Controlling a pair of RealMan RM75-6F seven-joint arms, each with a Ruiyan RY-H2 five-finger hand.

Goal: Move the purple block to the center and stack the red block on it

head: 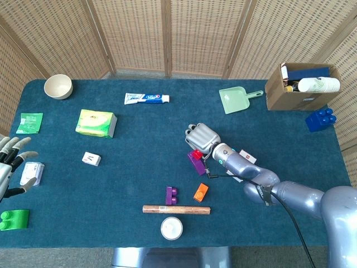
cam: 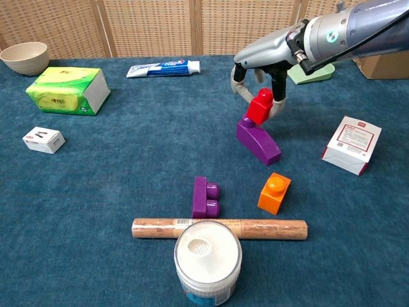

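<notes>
The red block is pinched in my right hand and sits on the raised stud end of the sloped purple block, near the table's middle. From above, the red block peeks out under my right hand, touching the purple block. A second, flat purple block lies nearer the front. My left hand hovers at the far left edge, fingers spread, holding nothing.
An orange block lies just front-right of the sloped purple block. A brown roll and a white-lidded jar sit at the front. A white carton stands to the right; a tissue pack, toothpaste and small white box lie left.
</notes>
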